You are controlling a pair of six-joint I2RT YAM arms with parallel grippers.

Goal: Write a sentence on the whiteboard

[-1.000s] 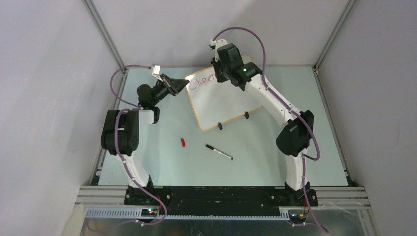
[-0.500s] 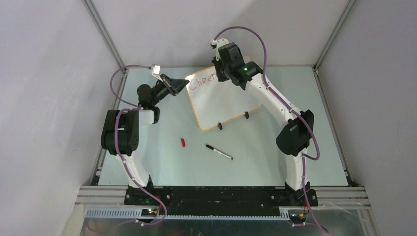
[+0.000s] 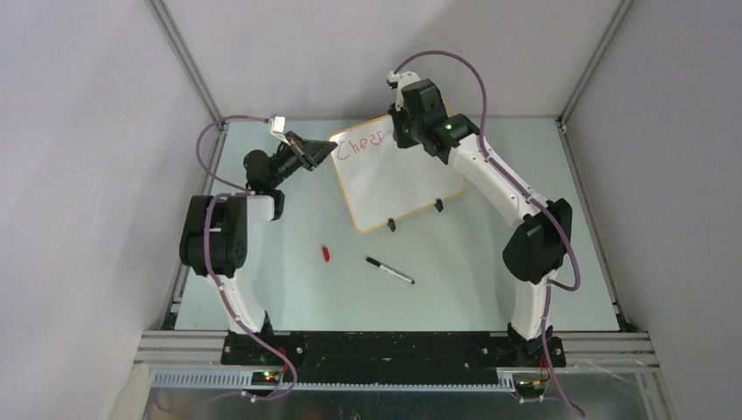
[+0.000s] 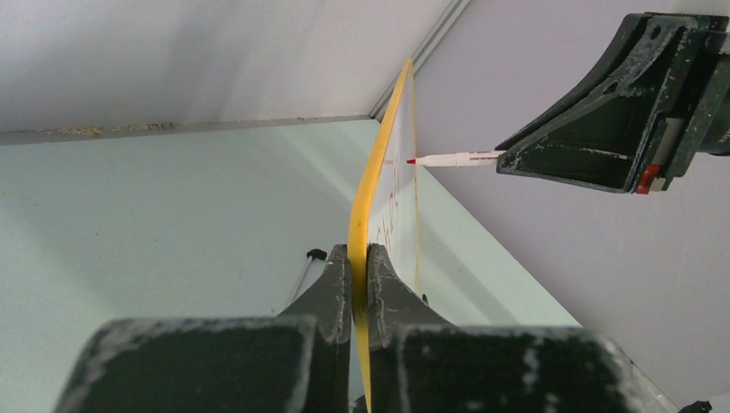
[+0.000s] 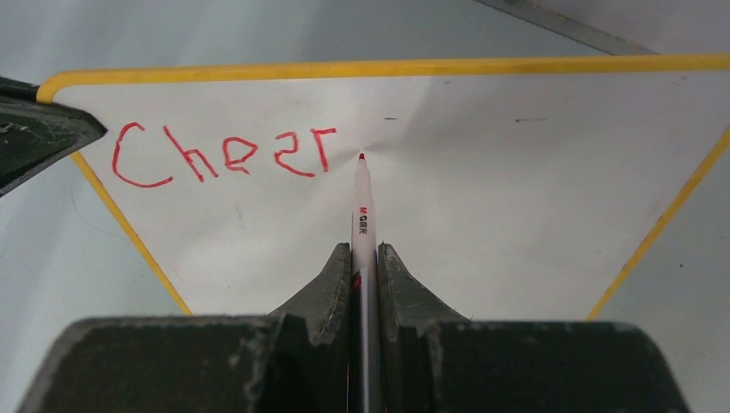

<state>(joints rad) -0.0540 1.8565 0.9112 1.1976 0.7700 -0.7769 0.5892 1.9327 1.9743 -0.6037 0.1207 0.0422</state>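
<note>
Right wrist view shows the whiteboard (image 5: 516, 215), smooth and shiny white, with a thin yellow rim and a rounded corner. The sentence (image 5: 225, 157) so far is only "Cheer", in wobbly red letters along the top row. The right gripper (image 5: 365, 254) has its jaws squeezed shut on a thin white marker (image 5: 361, 215). The marker's red tip meets the board just right of the last letter. Lots of plain white room lies to the right of and below the letters. The left gripper (image 4: 359, 254) has its jaws pinched shut on the board's left rim. The board sits at the far middle of the pale green surface (image 3: 289, 289). A thin pen (image 3: 389, 269) and a small red cap (image 3: 325, 254) lie nearer, well apart from it.
</note>
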